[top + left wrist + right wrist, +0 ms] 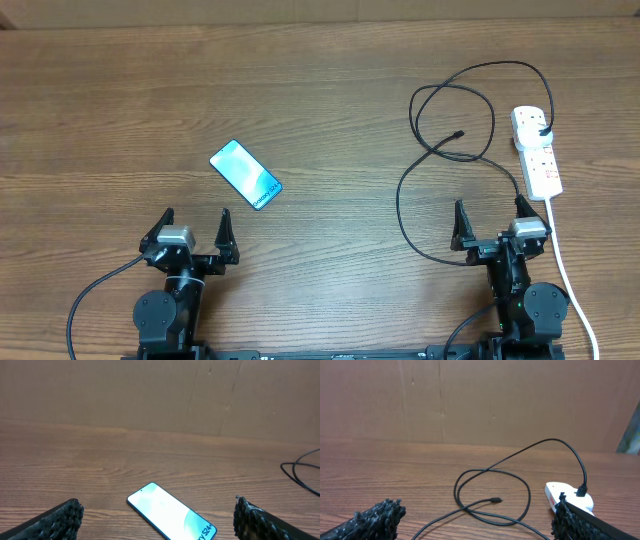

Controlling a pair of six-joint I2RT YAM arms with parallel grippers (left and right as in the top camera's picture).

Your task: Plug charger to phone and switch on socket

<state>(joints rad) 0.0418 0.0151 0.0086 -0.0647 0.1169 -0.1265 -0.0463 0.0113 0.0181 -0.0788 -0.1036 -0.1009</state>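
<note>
Overhead puts the phone (245, 174) flat and face up on the bench (300, 70), lying askew just ahead of the left claw (195, 220). The socket (537, 152) lies at the far right, and its white cord (565, 260) runs back past the right claw (490, 212). The charger (398, 205) sprawls in loose loops between the two, nearer the socket. Its plug (541, 131) looks seated in the strip's far end. Its small connector (459, 134) lies free on the wood, well apart from the phone. Both claws hang with jaws spread wide and hold nothing.

By its looks the cable is light and limp, so lifting it mid-length would only drag slack and leave the tip dangling. The better hold is the connector's stiff moulded body, pinched just behind the tip so it cannot twist. The right wrist view shows the connector (495, 500) lying side-on ahead of that claw. The phone is slim, smooth and probably slippery, and it lies too flat to get under easily. Bracing its 2 long edges with the left claw should stop it sliding when the tip is pushed in. Which short end carries the port cannot be made out. The socket's red switches (543, 165) are too small to read here, though a firm press with 1 fingertip seems enough.
</note>
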